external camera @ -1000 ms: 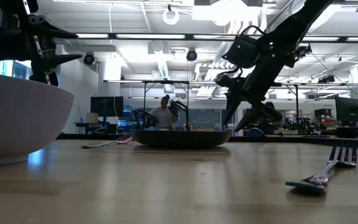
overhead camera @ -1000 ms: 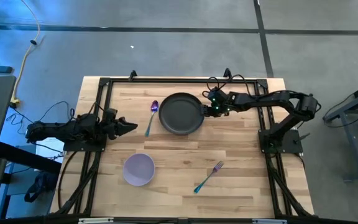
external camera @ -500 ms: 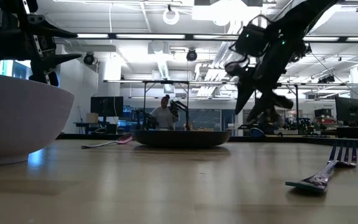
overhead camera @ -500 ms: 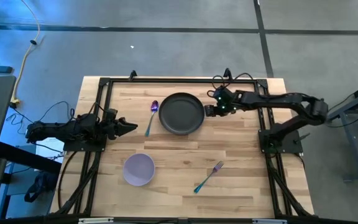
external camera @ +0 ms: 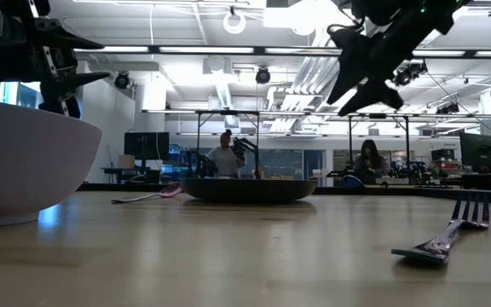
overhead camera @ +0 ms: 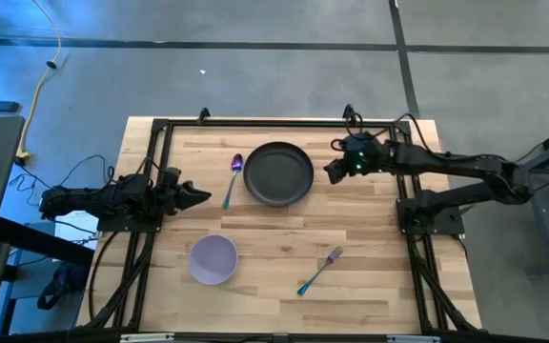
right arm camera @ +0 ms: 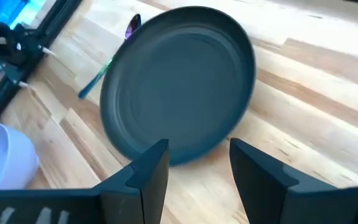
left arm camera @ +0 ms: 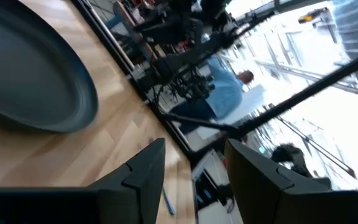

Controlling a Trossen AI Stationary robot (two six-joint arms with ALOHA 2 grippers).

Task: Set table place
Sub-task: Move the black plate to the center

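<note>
- High view: a pale wooden plank bench with a thin black frame holds a dark grey round plate near its far edge.
- A purple-headed, blue-handled spoon lies just left of the plate.
- A lavender bowl and a teal-handled metal fork sit nearer the front.
- Right gripper hovers just right of the plate, fingers apart, empty.
- Left gripper waits at the left edge, fingers apart, empty.

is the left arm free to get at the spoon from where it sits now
Probably yes. The left end effector hangs open beside the spoon, with only bare table between them. The plate lies on the spoon's far side, out of the way.
</note>
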